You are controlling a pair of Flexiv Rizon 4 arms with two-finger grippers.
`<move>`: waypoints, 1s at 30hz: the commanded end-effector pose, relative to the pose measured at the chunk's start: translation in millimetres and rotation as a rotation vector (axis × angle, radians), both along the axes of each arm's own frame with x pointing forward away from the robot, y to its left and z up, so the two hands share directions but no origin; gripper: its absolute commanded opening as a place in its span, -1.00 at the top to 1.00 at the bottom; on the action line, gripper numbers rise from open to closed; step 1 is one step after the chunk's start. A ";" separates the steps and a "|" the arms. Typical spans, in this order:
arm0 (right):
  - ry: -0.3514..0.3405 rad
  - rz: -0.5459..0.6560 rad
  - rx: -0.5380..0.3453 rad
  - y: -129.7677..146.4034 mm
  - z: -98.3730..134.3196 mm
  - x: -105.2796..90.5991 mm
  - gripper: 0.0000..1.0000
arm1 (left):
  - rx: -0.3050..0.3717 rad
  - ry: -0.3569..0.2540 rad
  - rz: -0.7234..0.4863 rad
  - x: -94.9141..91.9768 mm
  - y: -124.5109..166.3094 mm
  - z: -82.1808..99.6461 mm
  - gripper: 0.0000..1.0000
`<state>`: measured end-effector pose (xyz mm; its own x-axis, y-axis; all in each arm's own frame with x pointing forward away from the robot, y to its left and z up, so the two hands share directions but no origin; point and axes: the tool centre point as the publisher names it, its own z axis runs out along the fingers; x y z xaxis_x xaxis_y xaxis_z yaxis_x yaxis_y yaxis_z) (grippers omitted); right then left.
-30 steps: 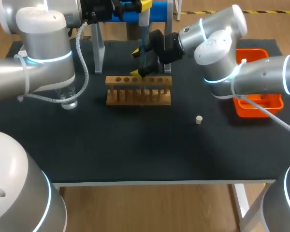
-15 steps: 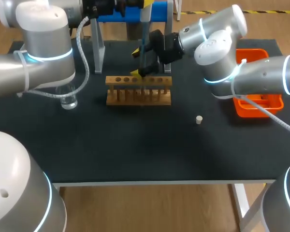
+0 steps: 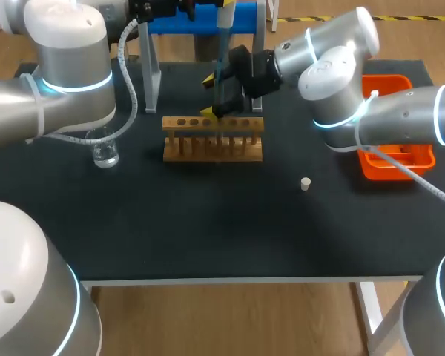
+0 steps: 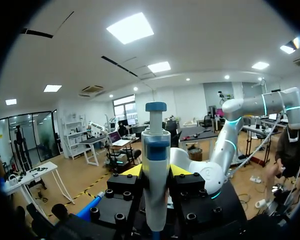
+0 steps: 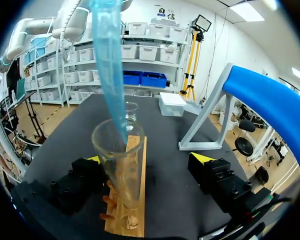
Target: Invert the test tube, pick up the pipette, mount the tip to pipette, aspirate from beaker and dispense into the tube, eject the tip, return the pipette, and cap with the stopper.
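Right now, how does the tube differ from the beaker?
The tube is tall and narrow; the beaker is short and wide. The tube stands in the rack; the beaker stands on the table. The blue tip dips into the tube, not the beaker. Both are clear, upright and uncapped.

one pipette (image 4: 156, 165), one tube (image 5: 121, 165), one beaker (image 3: 104, 153), one stopper (image 3: 305, 183)

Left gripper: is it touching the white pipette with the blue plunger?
Touching. Left wrist view: both black fingers of the left gripper press the white pipette from opposite sides, with no gap.
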<state>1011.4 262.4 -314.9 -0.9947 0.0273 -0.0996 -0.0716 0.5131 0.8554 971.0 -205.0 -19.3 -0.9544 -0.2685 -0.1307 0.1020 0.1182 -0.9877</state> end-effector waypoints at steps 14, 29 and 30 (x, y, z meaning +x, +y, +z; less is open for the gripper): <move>0.004 0.005 -0.004 -0.9 1.2 1.3 -1.00 | 0.014 -0.037 0.023 -13.9 0.8 15.7 1.00; 0.004 0.005 -0.004 -0.9 1.2 1.3 -1.00 | -0.005 -0.032 0.166 -67.4 42.7 5.1 1.00; 0.004 0.005 -0.004 -0.9 1.2 1.3 -1.00 | -0.007 -0.029 0.166 -71.2 43.8 2.5 1.00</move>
